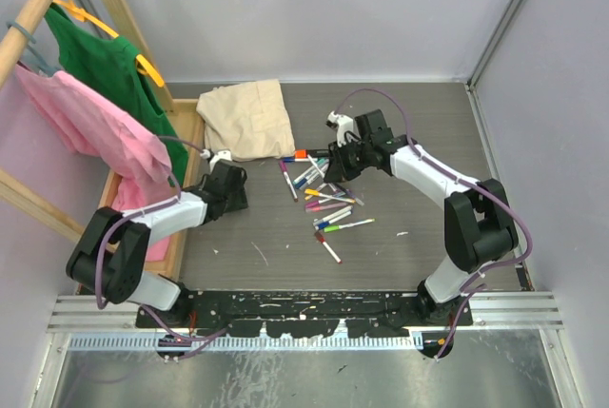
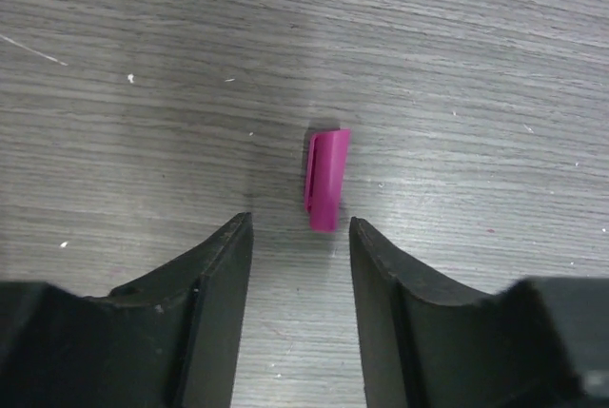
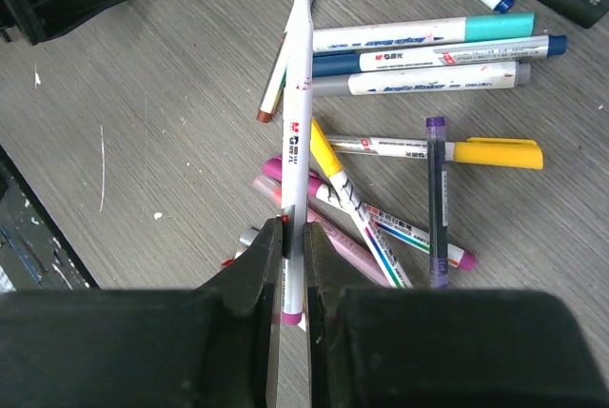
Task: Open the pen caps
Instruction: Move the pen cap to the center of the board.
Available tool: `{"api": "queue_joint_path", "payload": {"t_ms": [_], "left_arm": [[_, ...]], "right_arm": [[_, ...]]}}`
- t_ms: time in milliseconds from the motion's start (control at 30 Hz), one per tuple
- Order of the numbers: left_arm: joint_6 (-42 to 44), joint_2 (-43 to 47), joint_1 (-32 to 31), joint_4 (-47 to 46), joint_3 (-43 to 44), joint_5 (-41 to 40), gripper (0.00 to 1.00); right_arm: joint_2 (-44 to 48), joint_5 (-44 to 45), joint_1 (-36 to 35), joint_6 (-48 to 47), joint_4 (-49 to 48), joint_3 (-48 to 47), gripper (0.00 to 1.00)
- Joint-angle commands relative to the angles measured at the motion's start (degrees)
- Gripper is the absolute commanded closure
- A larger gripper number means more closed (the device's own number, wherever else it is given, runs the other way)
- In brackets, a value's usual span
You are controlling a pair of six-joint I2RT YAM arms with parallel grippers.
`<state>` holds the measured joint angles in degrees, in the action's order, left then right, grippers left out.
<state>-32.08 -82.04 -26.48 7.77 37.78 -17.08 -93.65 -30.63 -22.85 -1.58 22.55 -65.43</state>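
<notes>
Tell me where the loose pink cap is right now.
In the left wrist view, the pink cap lies on the table, just beyond the open left gripper.

Two robot arms with white shells between bulky black joints: left arm (image 1: 162, 216), right arm (image 1: 428, 170). A thin purplish cable (image 1: 522, 227) loops along each. The left gripper (image 2: 300, 227) and right gripper (image 3: 293, 237) have matte black, wedge-shaped fingers (image 2: 214, 294), seemingly plastic, narrowing toward the tips.

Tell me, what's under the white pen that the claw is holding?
Beneath the white pen in the right claw lie a yellow pen, a pink pen and a brown-tipped pen, crossing on the table. Whatever lies under the claw itself is hidden.
</notes>
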Motion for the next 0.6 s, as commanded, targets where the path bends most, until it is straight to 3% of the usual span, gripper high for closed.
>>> {"api": "queue_joint_path", "payload": {"t_ms": [0,567], "left_arm": [[-0.1,-3.1,0.3,-2.3,3.7,0.4,0.58],[-3.6,-11.0,0.4,-2.8,9.8,-2.3,0.85]], "right_arm": [[0.8,-1.9,-1.3,0.0,-0.8,-0.5,1.0],[-2.1,-5.9,-8.0,3.9,-4.0,1.7,1.0]]}}
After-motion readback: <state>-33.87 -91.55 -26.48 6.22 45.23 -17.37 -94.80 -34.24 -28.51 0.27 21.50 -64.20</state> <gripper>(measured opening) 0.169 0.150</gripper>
